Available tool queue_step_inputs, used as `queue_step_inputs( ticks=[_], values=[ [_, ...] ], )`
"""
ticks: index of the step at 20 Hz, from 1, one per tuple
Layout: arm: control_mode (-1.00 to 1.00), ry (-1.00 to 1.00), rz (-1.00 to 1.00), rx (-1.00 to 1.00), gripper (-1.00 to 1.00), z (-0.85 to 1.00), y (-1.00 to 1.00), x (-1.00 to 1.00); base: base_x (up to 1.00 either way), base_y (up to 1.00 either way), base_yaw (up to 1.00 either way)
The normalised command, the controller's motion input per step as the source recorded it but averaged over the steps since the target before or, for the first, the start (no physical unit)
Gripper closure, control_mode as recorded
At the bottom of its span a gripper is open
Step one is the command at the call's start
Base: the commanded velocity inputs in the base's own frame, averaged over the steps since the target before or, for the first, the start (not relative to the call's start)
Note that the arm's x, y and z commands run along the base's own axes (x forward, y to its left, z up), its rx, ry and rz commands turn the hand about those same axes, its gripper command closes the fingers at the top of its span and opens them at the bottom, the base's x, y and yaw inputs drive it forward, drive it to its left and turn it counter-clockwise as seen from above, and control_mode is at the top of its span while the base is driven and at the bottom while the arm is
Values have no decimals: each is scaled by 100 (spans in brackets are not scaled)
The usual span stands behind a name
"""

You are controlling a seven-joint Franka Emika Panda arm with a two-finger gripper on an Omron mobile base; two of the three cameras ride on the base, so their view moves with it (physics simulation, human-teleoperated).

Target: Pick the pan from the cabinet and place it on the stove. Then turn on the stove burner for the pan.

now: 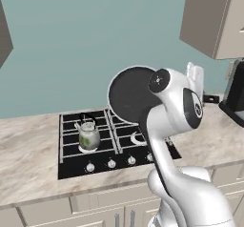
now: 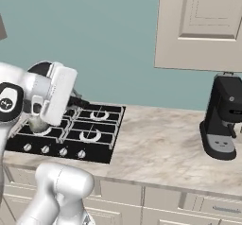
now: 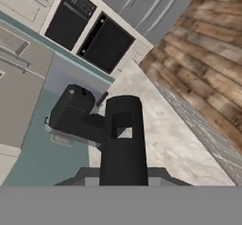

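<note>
The pan is held up in the air, tilted nearly on edge with its dark round face toward the left base camera, in the middle of that frame above the rear right part of the stove. Its long black handle runs nearly level to the right from the rim, passing behind the white arm. The hand looks closed narrow on that handle, which fills the hand view's centre as a dark bar, though the fingertips themselves are hard to make out. A glass kettle occupies the front left burner. The coming move turns on lowering the pan flat onto a free grate below it. In the right base view the pan is mostly hidden behind the hand.
</note>
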Motion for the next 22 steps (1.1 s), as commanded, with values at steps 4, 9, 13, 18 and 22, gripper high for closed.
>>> queue_step_inputs(
  ticks=[4, 9, 13, 18, 22],
  values=[
    [-100, 2, 0, 14, 100, -31, -27, 70, 0, 0, 0],
    [-100, 3, 0, 18, 100, -36, -34, 66, 0, 0, 0],
    [-100, 6, 0, 11, 100, -26, -24, 47, 0, 0, 0],
    [-100, 3, 0, 1, 100, -25, -12, 31, 0, 0, 0],
    [-100, 0, 0, 0, 100, -26, -20, 16, 0, 0, 0]
  ],
)
